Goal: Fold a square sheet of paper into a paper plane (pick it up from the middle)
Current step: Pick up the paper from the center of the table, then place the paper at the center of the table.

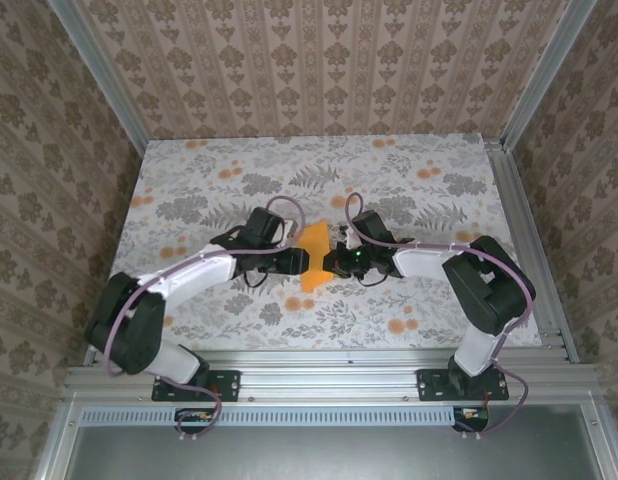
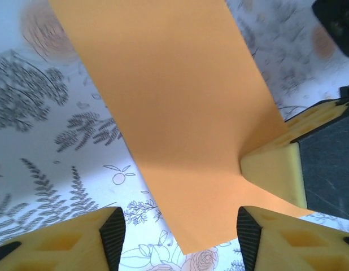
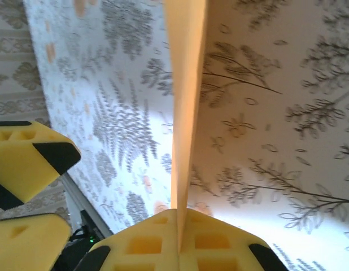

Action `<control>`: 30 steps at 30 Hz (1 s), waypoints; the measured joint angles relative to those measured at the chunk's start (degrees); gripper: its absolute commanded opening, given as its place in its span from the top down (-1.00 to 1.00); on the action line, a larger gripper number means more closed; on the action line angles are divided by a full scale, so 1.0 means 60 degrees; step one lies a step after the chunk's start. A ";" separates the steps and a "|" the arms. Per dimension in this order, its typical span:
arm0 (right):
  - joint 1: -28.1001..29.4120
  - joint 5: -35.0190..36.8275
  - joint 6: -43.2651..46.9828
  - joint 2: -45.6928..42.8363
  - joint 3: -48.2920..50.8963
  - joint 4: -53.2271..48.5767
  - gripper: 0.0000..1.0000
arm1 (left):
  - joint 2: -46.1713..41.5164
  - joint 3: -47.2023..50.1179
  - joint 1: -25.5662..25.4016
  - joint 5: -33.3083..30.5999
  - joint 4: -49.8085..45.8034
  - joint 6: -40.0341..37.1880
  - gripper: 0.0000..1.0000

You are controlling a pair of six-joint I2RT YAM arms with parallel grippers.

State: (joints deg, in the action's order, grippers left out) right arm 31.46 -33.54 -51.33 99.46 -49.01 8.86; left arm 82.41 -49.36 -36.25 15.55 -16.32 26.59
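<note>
From above, we cannot make out the jaws of the left gripper [image 1: 293, 262] or right gripper [image 1: 333, 264]; they are too small, and cover the sides of the bright orange thin paper sheet [image 1: 313, 262]. In both wrist views the sheet runs off the top edge; in the right one its lower end hides between the right gripper's yellow fingers [image 3: 157, 226].

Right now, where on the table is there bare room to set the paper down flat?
The widest free patch is the far strip of the table, along the back wall. A smaller one lies near, between left arm and right arm, below the paper. The middle is crowded: left hand and right hand meet there at the paper.
</note>
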 measured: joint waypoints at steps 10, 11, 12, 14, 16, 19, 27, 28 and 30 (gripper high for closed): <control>0.0000 -0.0033 -0.0612 -0.1104 -0.0004 0.0820 0.89 | -0.2441 0.1330 0.0729 0.0412 0.0233 0.1512 -0.46; 0.0000 -0.0036 -0.0681 -0.1162 -0.0004 0.0882 0.90 | -0.2677 0.1464 0.0801 0.0474 0.0372 0.1734 -0.46; 0.0000 -0.0040 -0.0758 -0.1217 -0.0004 0.0973 0.90 | -0.2863 0.1599 0.0831 0.0554 0.0525 0.1945 -0.46; 0.0000 -0.0051 -0.0885 -0.1249 -0.0004 0.1151 0.89 | -0.3158 0.1818 0.0871 0.0739 0.0780 0.2353 -0.46; 0.0000 -0.0066 -0.1009 -0.1249 -0.0004 0.1319 0.88 | -0.3286 0.1960 0.0871 0.0925 0.1060 0.2692 -0.47; 0.0000 -0.0073 -0.1217 -0.1249 -0.0004 0.1537 0.84 | -0.3337 0.2062 0.0871 0.1118 0.1322 0.3045 -0.47; 0.0029 -0.0062 -0.1308 -0.1249 -0.0004 0.1348 0.81 | -0.3359 0.2218 0.0885 0.1198 0.1523 0.3224 -0.47; 0.0066 -0.0025 -0.1275 -0.1249 -0.0004 0.1169 0.81 | -0.3359 0.2237 0.0922 0.1209 0.1537 0.3224 -0.47; 0.0197 0.0066 -0.1177 -0.1249 0.0000 0.0714 0.79 | -0.3355 0.2306 0.0994 0.1242 0.1596 0.3220 -0.47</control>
State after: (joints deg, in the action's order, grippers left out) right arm 32.64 -33.15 -58.39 91.96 -49.01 13.15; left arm 62.28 -35.53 -30.28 23.00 -6.74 45.91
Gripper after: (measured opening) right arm 0.101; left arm 0.735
